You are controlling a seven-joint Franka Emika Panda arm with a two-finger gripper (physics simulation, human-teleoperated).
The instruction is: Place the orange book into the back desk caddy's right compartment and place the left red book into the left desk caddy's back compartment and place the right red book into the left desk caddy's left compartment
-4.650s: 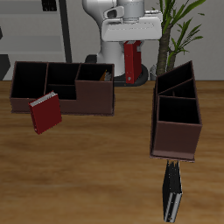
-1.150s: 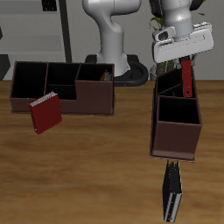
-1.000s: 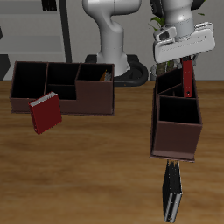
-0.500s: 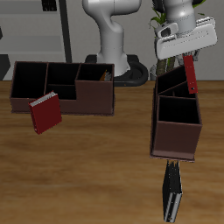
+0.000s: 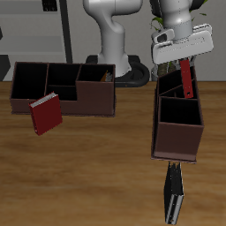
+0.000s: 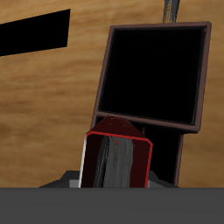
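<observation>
**Red book held over the left desk caddy**

I have a dark red book point(image 5: 186, 79) clamped in my hand point(image 5: 184, 60), hanging upright by its top edge above the far, tall-walled end of the left desk caddy point(image 5: 177, 132). The book's lower end dips to about the level of that caddy's slanted far walls; I cannot tell whether it touches them. From my wrist, the book's top edge point(image 6: 115, 162) shows close up, red cover around grey-white pages, with a dark open compartment point(image 6: 156, 74) of the caddy beyond it.

The other red book point(image 5: 46, 114) stands upright, turned at an angle, just in front of the back desk caddy point(image 5: 62, 88), near that caddy's lower sections, resting on the wooden surface point(image 5: 97, 168). The back caddy's taller end section point(image 5: 95, 78) has something thin showing at its rim; I cannot make out what it is.

A dark book point(image 5: 174, 194) lies on the surface just past the near end of the left desk caddy, close to the surface's front edge. A green plant point(image 5: 181, 22) stands behind my arm.
</observation>
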